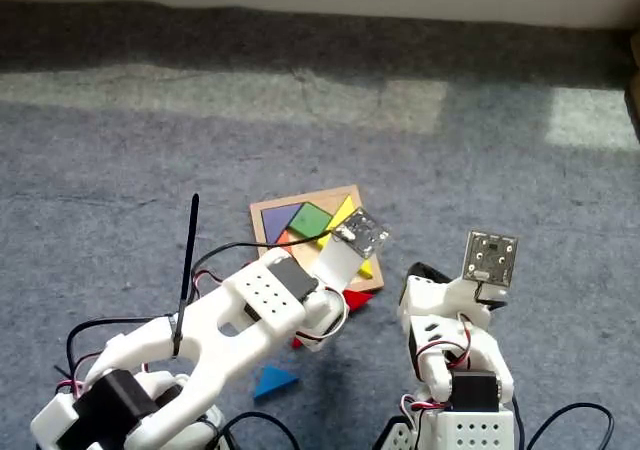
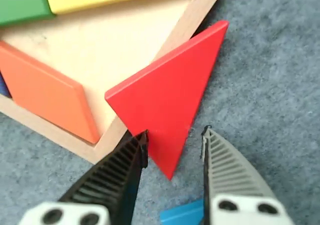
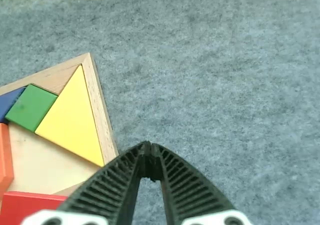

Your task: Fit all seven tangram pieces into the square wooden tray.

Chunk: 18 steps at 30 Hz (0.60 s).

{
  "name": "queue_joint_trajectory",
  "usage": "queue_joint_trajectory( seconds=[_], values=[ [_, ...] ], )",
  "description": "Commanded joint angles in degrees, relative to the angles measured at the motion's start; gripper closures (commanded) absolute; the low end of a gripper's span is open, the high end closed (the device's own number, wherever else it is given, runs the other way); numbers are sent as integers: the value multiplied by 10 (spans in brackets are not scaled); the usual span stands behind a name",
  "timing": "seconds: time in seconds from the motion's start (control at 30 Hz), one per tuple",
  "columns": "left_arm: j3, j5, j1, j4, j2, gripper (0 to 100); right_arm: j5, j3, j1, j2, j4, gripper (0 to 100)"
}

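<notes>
The square wooden tray (image 1: 262, 210) lies on the carpet and holds a yellow triangle (image 3: 70, 117), a green square (image 3: 31, 107), an orange piece (image 2: 45, 97) and a dark blue piece (image 3: 9, 102). A red triangle (image 2: 170, 95) rests tilted across the tray's rim (image 2: 195, 12), partly over the bare tray floor. My left gripper (image 2: 174, 137) is open and straddles the red triangle's narrow corner; the black finger (image 2: 132, 160) touches its edge. A blue triangle (image 1: 275, 380) lies on the carpet on the near side of the left gripper. My right gripper (image 3: 151, 152) is shut on nothing, above the carpet beside the tray.
The left arm (image 1: 250, 315) reaches over the carpet from the near left to the tray. The right arm (image 1: 450, 340) stands folded at the near right. Open grey carpet spreads beyond and to the right of the tray.
</notes>
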Motion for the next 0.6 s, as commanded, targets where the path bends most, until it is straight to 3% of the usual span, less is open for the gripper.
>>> queue_joint_trajectory(
  seconds=[0.0, 0.2, 0.33, 0.57],
  values=[
    [-20, -4, -18, -8, -11, 803, 6, 80, 3, -7, -14, 993],
    [-65, -5, -68, -6, -11, 803, 6, 80, 3, -7, -14, 993],
    [-77, -45, -72, -8, -11, 803, 6, 80, 3, -7, -14, 993],
    [-99, -44, -71, -4, -12, 803, 6, 80, 3, -7, -14, 993]
  ],
)
